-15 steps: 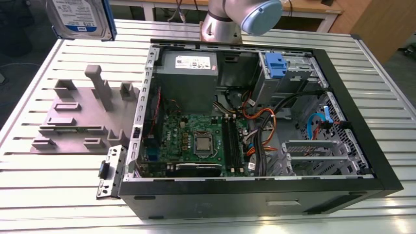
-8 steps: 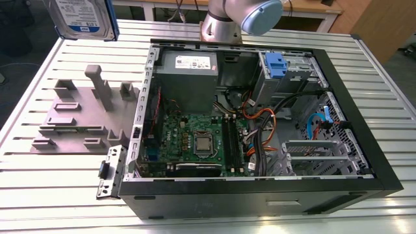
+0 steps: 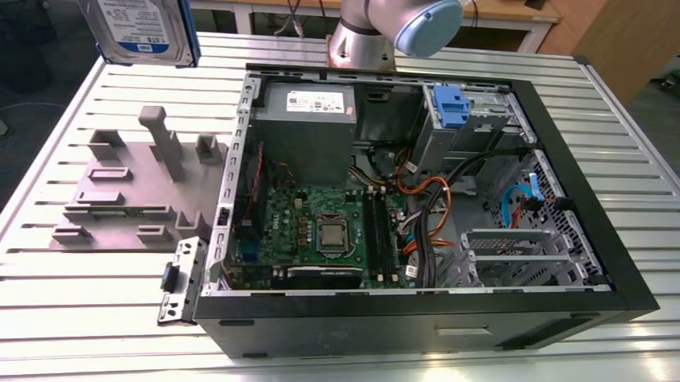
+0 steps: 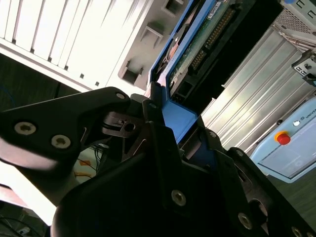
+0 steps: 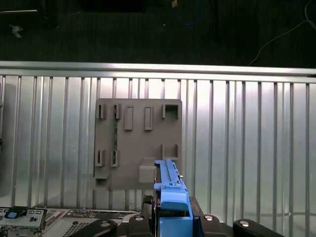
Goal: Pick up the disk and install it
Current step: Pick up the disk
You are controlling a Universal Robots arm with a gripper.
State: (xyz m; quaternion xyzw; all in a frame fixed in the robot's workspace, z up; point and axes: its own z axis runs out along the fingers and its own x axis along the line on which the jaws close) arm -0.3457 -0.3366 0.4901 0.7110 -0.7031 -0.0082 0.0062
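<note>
The disk [image 3: 143,28] hangs high above the table at the exterior view's far left, label facing the camera, blue rail frame around it. In the second wrist view my gripper [image 4: 180,129] is shut on the disk [image 4: 197,47] by its blue rail, with black fingers [image 4: 150,123] on either side and the green circuit board showing. The first wrist view looks down along the disk's edge [image 5: 168,180], held between the gripper [image 5: 173,217] fingers above the grey fixture plate [image 5: 138,143].
An open black computer case [image 3: 595,199] lies on the slatted metal table [image 3: 85,310], with a silver drive cage and blue latch [image 3: 451,107] at its far end and a grey power-supply box [image 3: 308,127]. The grey fixture plate [image 3: 127,191] lies beside it. The arm's base [image 3: 367,40] stands behind.
</note>
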